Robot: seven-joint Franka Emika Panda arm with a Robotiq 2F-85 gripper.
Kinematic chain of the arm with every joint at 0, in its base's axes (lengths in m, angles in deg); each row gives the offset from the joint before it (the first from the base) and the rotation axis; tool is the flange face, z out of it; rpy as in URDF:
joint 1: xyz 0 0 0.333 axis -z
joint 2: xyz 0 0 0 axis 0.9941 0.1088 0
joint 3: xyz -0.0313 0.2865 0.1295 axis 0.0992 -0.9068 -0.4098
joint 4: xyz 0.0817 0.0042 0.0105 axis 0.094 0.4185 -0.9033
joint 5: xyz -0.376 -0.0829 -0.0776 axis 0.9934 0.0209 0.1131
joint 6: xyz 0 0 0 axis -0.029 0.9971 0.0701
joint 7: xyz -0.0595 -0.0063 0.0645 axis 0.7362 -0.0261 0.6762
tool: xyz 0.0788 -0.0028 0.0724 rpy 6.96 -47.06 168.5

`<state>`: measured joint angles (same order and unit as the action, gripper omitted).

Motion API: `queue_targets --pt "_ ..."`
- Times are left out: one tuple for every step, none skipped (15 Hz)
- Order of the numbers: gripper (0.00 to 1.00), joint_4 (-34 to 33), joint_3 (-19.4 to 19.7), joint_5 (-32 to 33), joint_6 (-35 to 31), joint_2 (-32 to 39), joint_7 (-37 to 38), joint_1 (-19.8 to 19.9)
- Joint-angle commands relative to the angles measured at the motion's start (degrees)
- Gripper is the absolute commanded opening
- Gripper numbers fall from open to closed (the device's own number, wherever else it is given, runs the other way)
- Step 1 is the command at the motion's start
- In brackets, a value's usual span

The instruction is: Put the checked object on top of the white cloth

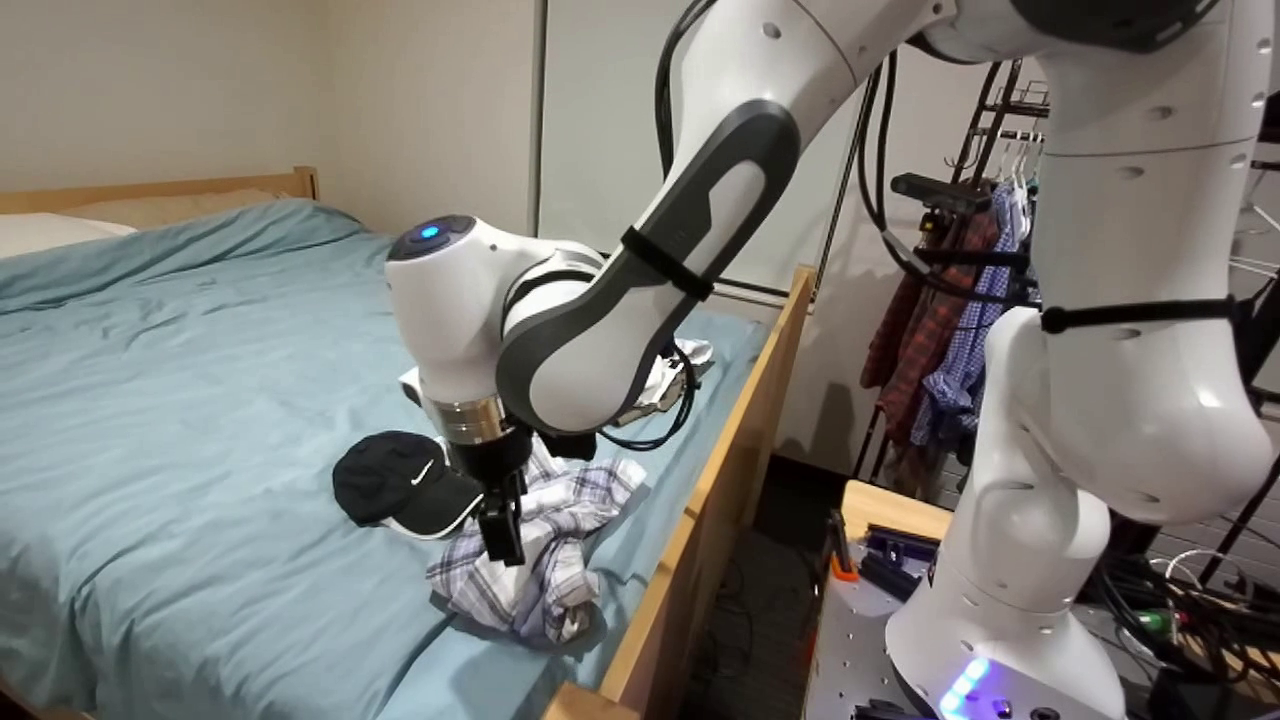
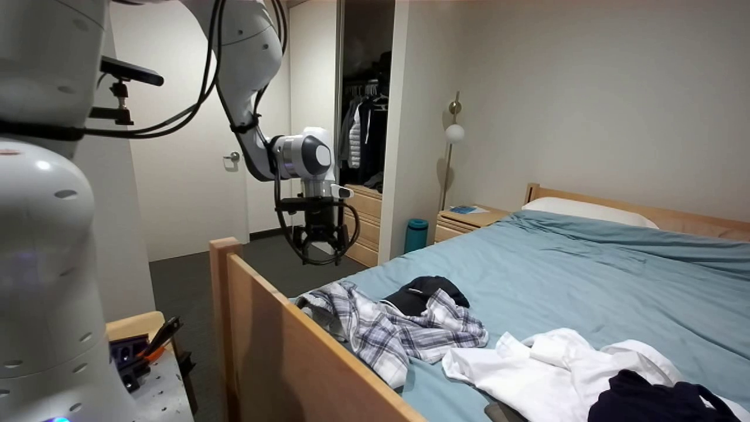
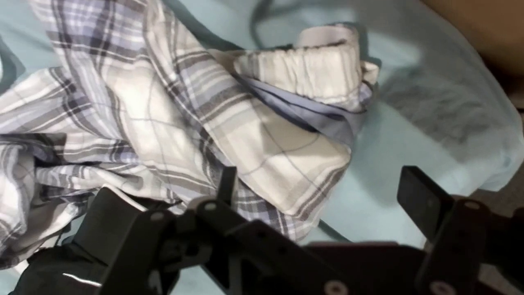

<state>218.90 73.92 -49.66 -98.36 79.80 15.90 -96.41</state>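
The checked garment, white with grey and purple lines, lies crumpled on the bed in both exterior views [image 1: 585, 495] [image 2: 392, 331]. It fills much of the wrist view [image 3: 163, 127]. The white cloth [image 2: 551, 366] lies beside it on the bed; in an exterior view only part of it [image 1: 662, 382] shows behind the arm. My gripper [image 1: 503, 545] points down above one end of the checked garment, and it also shows in an exterior view [image 2: 321, 255]. In the wrist view the fingers [image 3: 319, 184] are wide apart with nothing held; the garment's corner lies below and between them.
A black cap [image 1: 400, 482] lies against the checked garment. A dark garment [image 2: 650, 401] lies on part of the white cloth. The wooden footboard [image 2: 304, 346] rises along the bed's edge near the garments. A blue sheet [image 1: 220, 400] covers the bed.
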Motion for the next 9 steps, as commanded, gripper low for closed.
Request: queue_targets --pt "1.0 -2.73 1.14 6.87 6.71 -0.2 -5.76 -0.14" --pt "1.0 -2.5 0.59 6.8 6.11 -0.66 -9.51 0.53" --pt "1.0 -2.17 0.39 7.32 4.01 -0.87 -12.18 0.98" --pt "1.0 -2.25 0.65 5.8 4.49 -0.06 -7.26 0.45" --pt "1.0 -2.51 0.64 5.77 4.48 -0.06 -7.91 0.52" --pt "1.0 -2.51 0.64 5.77 4.48 -0.04 -7.87 0.51" --pt "1.0 -2.51 0.64 5.77 4.48 0.0 -7.87 0.51" --pt "1.0 -2.51 0.64 5.77 4.48 0.03 -7.87 0.5" --pt "1.0 -2.48 0.71 8.21 4.91 0.44 -9.37 0.1"
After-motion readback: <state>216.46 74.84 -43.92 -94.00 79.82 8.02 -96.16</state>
